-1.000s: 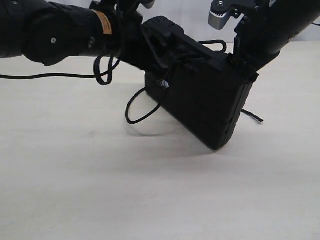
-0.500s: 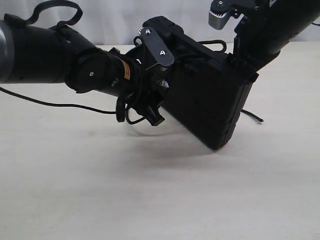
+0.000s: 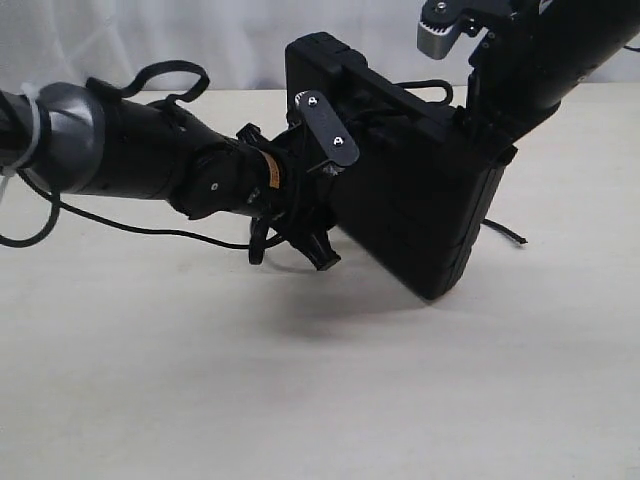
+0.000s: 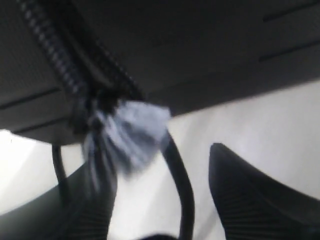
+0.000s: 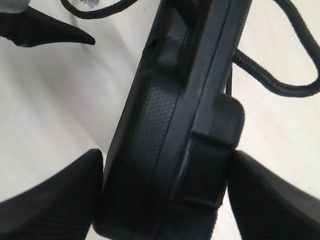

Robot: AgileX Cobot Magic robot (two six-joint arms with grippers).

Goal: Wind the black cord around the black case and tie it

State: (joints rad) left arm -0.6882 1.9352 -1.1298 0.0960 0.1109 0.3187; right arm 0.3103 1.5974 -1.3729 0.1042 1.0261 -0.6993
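The black case stands tilted on one corner on the table. My right gripper is shut on its upper right edge; in the right wrist view the case's edge and latch fill the gap between the fingers. The black cord loops over the case's top, and its tail lies behind on the right. My left gripper is open against the case's left face. In the left wrist view a cord strand runs loose between the fingers, below the braided cord and its frayed pale tip.
The light wooden table spreads out in front of the case. The left arm's own cable trails over the table on the left. A pale wall stands behind the table's far edge.
My left arm has dropped from above the case to its left side, and its open fingers now straddle the hanging cord loop. The right gripper and the case have not moved.
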